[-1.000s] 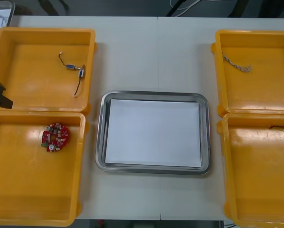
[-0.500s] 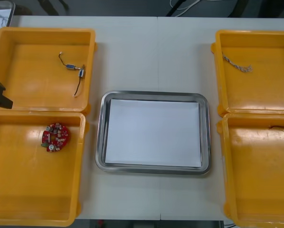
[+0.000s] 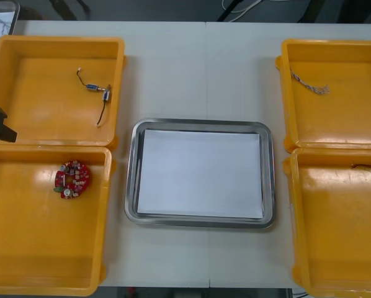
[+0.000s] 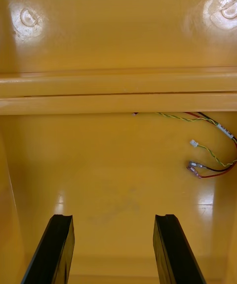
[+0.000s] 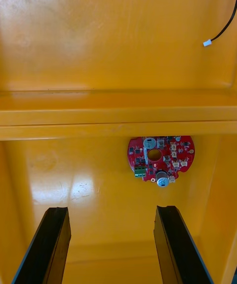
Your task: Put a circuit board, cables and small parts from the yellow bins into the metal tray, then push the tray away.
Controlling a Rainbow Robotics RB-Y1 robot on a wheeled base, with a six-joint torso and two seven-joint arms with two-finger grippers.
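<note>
L gripper [image 5: 111, 210], spread wide, hangs above a yellow plastic bin [image 5: 74, 175] w/ the round red circuit board [image 5: 161, 158] just ahead, nearer one finger, so I'd centre it over the board before dropping; R gripper [image 4: 113, 217] hangs wide too.

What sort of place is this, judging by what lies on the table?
Probably an electronics kitting bench: yellow bins hold a red circuit board and cables, with a metal tray between them.
</note>
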